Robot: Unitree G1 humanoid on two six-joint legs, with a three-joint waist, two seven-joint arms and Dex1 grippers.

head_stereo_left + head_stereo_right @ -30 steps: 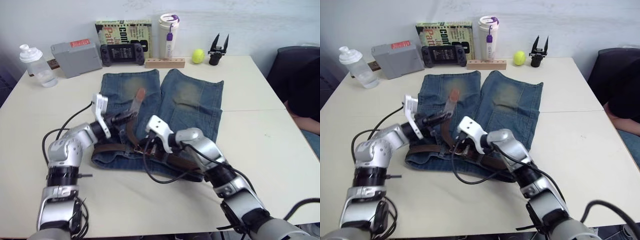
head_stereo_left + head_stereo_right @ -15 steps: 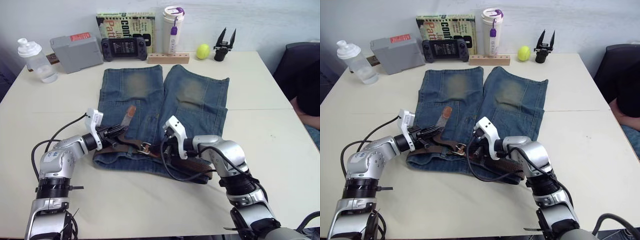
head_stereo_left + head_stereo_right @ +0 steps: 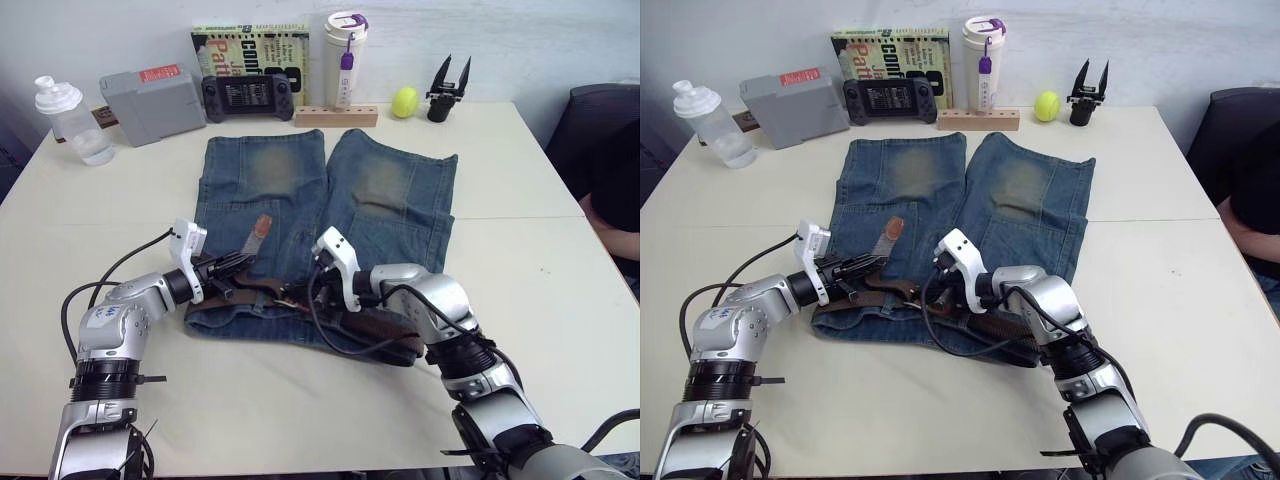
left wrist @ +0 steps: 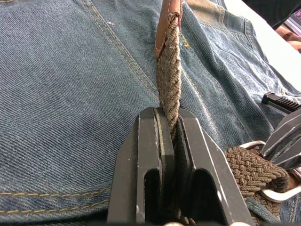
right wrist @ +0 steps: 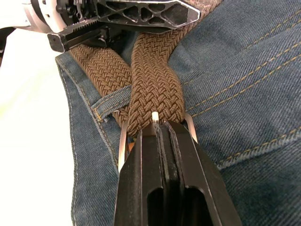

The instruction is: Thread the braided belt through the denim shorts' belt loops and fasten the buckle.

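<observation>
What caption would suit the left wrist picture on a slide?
The left gripper pinches the braided belt over the denim shorts, beside the silver buckle.

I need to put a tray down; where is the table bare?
Bare: right of the denim shorts, and the near table edge. Crowded: the back edge, from bottle to tennis ball.

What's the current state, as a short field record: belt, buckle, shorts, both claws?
belt: braided belt lies along the waistband of the denim shorts; its tan-tipped free end slants up over the left leg
buckle: buckle at the right claw, belt passing through its frame
left claw: left claw shut on the belt strap near the free end
right claw: right claw shut at the buckle
belt loops: one belt loop crosses the strap near the buckle
</observation>
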